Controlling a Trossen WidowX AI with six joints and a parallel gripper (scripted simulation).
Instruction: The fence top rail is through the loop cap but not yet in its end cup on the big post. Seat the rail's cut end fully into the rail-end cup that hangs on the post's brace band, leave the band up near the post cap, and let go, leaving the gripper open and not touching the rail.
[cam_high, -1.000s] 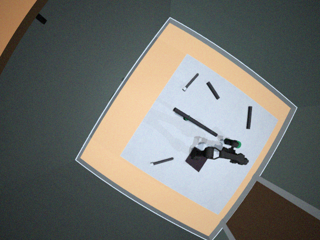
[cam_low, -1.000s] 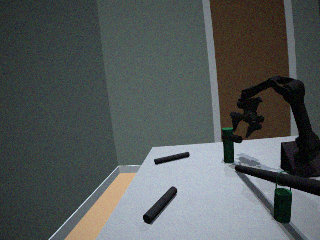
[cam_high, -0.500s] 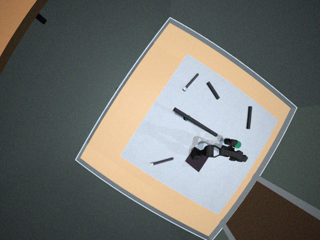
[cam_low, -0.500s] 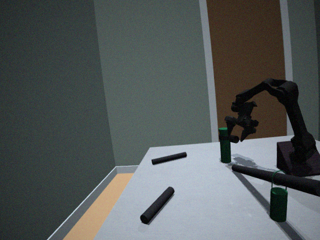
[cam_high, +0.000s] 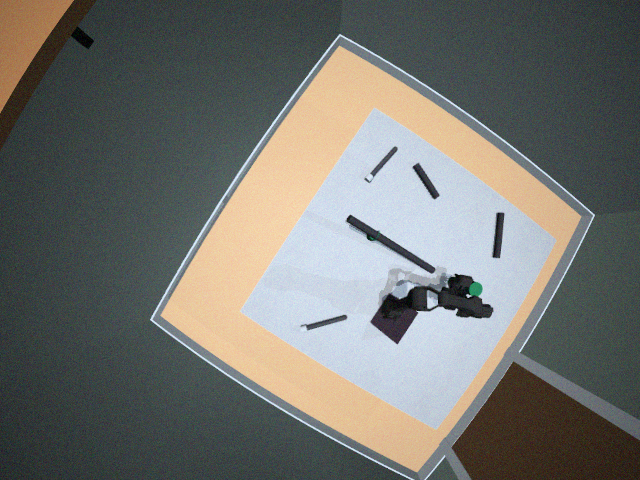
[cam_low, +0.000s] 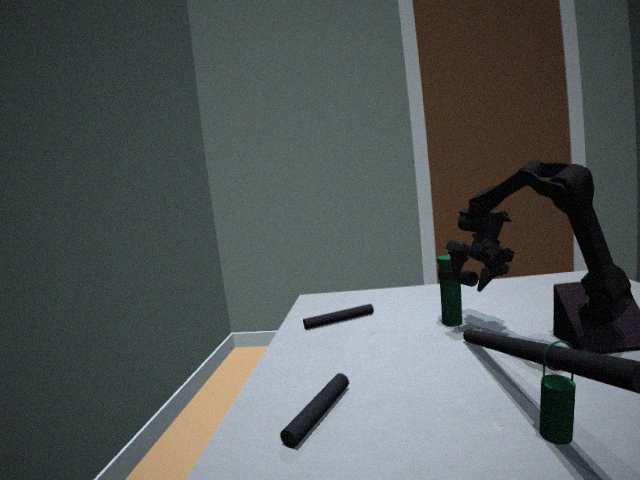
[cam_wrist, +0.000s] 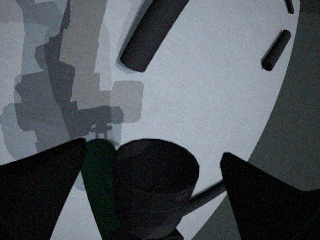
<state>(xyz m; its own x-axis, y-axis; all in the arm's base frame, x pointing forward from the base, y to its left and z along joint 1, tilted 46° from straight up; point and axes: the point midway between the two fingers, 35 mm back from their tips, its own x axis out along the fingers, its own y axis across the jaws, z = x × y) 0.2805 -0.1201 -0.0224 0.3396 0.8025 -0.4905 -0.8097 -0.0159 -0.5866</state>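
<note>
The dark rail (cam_high: 403, 251) (cam_low: 506, 345) (cam_wrist: 155, 35) passes through the wire loop of the green loop cap post (cam_low: 557, 410). Its cut end lies low, close to the table top, short of the big green post (cam_high: 475, 288) (cam_low: 451, 302) (cam_wrist: 100, 190) and apart from the cup. The dark rail-end cup (cam_low: 469, 279) (cam_wrist: 157, 172) hangs on the dark brace band (cam_low: 445, 275) near the post cap, its mouth visible in the wrist view. My gripper (cam_low: 468, 282) (cam_wrist: 155, 153) is open, its fingers on either side of the cup, holding nothing. Whether a finger touches the cup is unclear.
Short dark bars (cam_high: 425, 180) (cam_high: 498, 235) (cam_low: 315, 409) (cam_low: 338, 316) lie on the pale table top (cam_high: 330, 258). Two thinner rods (cam_high: 382, 162) (cam_high: 325, 322) with pale ends lie farther off. The arm's dark base (cam_high: 397, 330) (cam_low: 568, 315) stands beside the post.
</note>
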